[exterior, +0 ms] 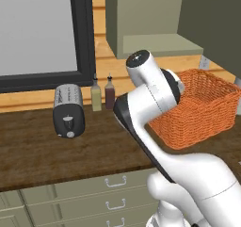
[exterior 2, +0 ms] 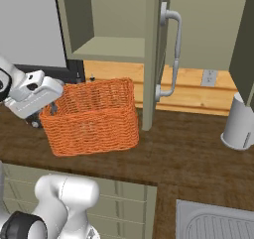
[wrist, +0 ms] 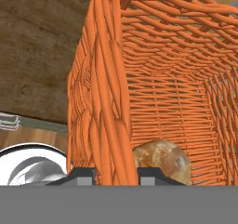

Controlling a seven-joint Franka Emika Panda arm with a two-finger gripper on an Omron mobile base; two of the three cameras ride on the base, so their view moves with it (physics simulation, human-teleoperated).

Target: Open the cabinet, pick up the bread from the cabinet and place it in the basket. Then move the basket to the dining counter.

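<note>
The orange wicker basket (exterior: 202, 108) (exterior 2: 92, 116) stands on the dark wood worktop under the cabinet. The golden-brown bread (wrist: 162, 160) lies on the basket's floor. My gripper (wrist: 116, 174) (exterior 2: 52, 106) straddles the basket's left wall (wrist: 109, 102), one finger outside and one inside, both pressed against the weave. The sage-green cabinet (exterior 2: 109, 47) hangs above with its door (exterior 2: 153, 59) swung open, its curved silver handle (exterior 2: 173, 49) facing out and its shelf bare. The dining counter is out of view.
A silver toaster (exterior: 69, 110) and two bottles (exterior: 96, 96) (exterior: 109, 93) stand left of the arm. To the right are a grey jug (exterior 2: 240, 121) and a sink (exterior 2: 218, 220). Green drawers (exterior: 113, 193) run below the worktop.
</note>
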